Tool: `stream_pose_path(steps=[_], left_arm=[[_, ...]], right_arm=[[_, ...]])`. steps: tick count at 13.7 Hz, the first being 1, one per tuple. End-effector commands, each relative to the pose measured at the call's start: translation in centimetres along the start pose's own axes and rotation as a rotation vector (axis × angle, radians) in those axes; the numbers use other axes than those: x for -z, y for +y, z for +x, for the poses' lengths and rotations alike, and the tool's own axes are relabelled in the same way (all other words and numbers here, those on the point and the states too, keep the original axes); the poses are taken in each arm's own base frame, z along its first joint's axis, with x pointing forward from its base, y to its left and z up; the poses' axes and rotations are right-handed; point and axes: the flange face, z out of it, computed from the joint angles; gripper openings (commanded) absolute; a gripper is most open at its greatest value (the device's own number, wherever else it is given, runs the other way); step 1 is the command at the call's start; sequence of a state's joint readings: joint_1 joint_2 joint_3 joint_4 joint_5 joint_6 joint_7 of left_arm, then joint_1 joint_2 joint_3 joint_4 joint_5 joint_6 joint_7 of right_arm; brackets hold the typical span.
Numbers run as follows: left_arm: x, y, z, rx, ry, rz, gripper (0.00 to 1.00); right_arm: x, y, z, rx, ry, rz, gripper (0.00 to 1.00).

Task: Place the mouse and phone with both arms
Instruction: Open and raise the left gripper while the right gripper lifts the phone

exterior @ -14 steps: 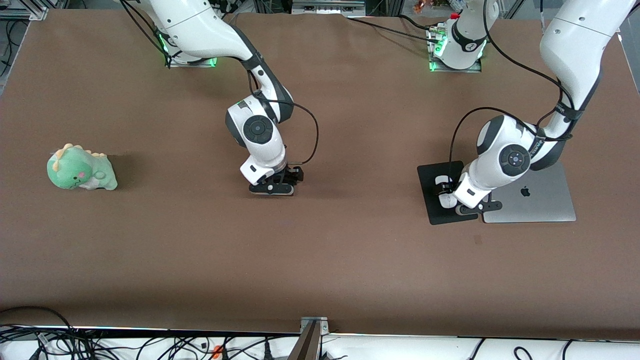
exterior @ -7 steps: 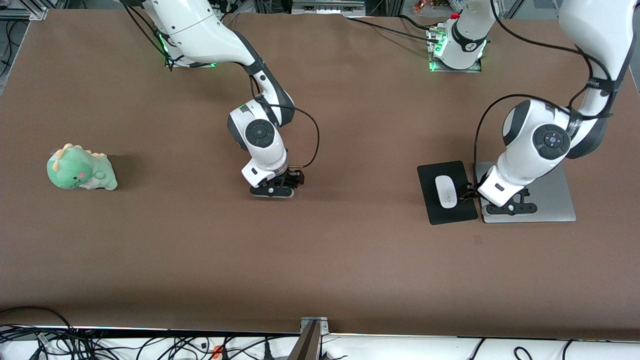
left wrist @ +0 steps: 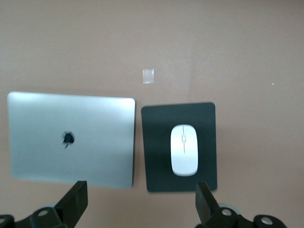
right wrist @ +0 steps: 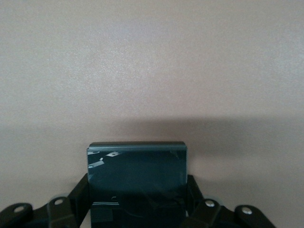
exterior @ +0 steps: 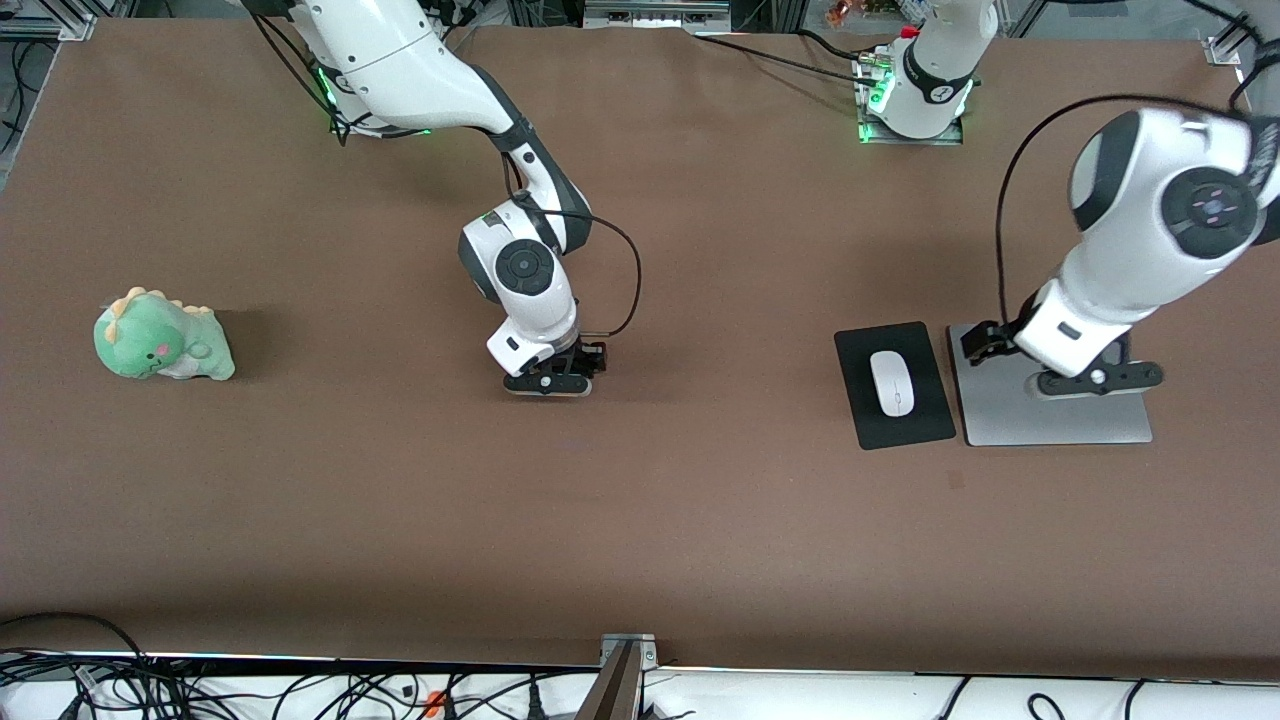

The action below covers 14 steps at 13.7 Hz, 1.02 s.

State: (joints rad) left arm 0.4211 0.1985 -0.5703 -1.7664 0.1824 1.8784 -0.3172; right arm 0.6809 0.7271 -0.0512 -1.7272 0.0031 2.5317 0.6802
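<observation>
- While the phone point(right wrist: 137, 178) was pinched between the fingers of the right gripper point(exterior: 548, 384), that gripper was held low over the middle of the table, and the phone's near end was hidden beneath the wrist in the front view.
- Just past the phone's free end, only bare brown tabletop was seen from the right wrist camera.
- Spread wide and holding nothing, the left gripper point(exterior: 1070, 368) was raised over the closed silver laptop point(left wrist: 71, 140).
- Beside the laptop, toward the right arm's end, the black mouse pad point(left wrist: 156, 142) was laid, and the white mouse point(left wrist: 184, 149) was set on it, apart from the left gripper.
- The mouse was judged to be placed already; the phone was judged to be gripped but not yet set down at its spot.
- Well away, toward the right arm's end of the brown table point(exterior: 700, 520), a green plush dinosaur point(exterior: 160, 337) was left untouched.
- Cables and frame rails were seen along the table's edges.
</observation>
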Motion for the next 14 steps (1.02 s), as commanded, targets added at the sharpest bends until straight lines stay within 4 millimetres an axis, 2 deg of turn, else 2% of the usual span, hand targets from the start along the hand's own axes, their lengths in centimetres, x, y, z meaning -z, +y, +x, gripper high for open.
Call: stream_pose_path(steps=[1, 2, 4, 5, 6, 7, 10, 12, 14], left_arm=[[4.2, -1.4, -0.1, 0.006, -0.030, -0.023, 1.00], [5.4, -2.1, -0.6, 0.018, -0.029, -0.016, 1.00], [9.5, -2.4, -2.2, 0.022, -0.015, -0.020, 1.00], [11.1, -2.5, -2.6, 0.019, -0.016, -0.014, 1.00], [12.8, -2.6, -2.6, 0.021, 0.001, -0.020, 1.00], [13.7, -2.8, -2.4, 0.023, 0.017, -0.027, 1.00], [15.2, -2.8, -2.4, 0.025, 0.045, -0.035, 1.00], [15.5, -2.2, -2.8, 0.016, 0.028, -0.031, 1.00], [16.4, -2.0, -4.0, -0.003, 0.012, -0.031, 1.00]], right_arm=[[0.0, -0.1, 0.7, 0.013, 0.005, -0.012, 0.43], [0.7, 0.0, 1.3, 0.013, -0.010, -0.028, 0.42], [3.1, 0.7, 3.7, 0.058, -0.067, -0.072, 0.41], [4.2, 2.0, 5.3, 0.081, -0.092, -0.085, 0.41], [5.5, 4.0, 7.0, 0.099, -0.110, -0.086, 0.39], [7.1, 6.4, 8.6, 0.121, -0.119, -0.081, 0.39], [10.2, 13.2, 11.6, 0.158, -0.144, -0.075, 0.36], [11.1, 18.4, 12.5, 0.175, -0.163, -0.070, 0.35], [11.9, 23.9, 12.5, 0.170, -0.162, -0.057, 0.35]])
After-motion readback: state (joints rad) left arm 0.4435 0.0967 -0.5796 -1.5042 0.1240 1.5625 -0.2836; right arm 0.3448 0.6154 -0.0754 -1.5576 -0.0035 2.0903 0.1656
